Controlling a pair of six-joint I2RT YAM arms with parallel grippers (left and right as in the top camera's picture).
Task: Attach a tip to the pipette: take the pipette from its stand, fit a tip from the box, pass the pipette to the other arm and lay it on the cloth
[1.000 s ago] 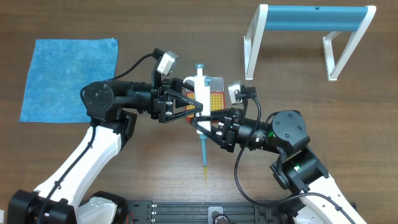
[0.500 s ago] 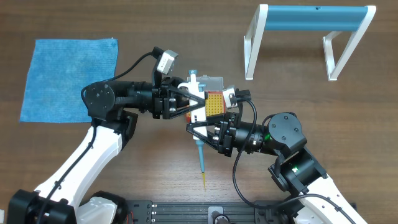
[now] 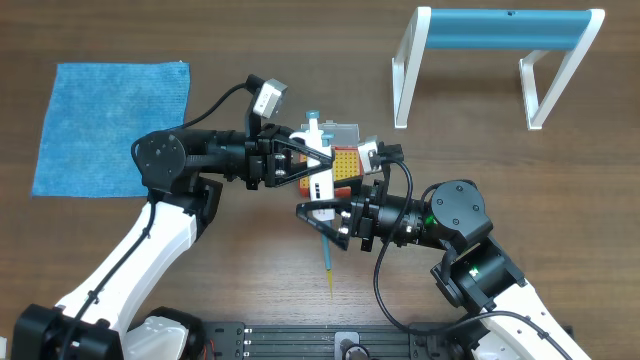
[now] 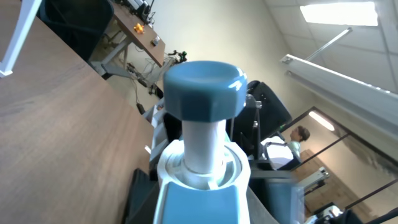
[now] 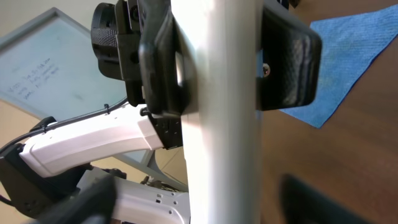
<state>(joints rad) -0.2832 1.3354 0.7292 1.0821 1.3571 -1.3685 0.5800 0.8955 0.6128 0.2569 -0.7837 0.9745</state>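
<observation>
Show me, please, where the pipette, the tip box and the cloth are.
pipette (image 3: 327, 252): top view, on its blue lower shaft.
tip box (image 3: 346, 163): top view, on its orange rack.
cloth (image 3: 110, 125): top view, on the middle of the blue fabric.

The left arm (image 3: 150, 245), based at 7 o'clock, and the right arm (image 3: 525, 305), based at 5 o'clock, each have a white lower link, round black joints, a black forearm, a white camera box (image 3: 266, 98) and a looping black cable (image 3: 381, 285), with a green light (image 3: 437, 213) on the right one.
</observation>
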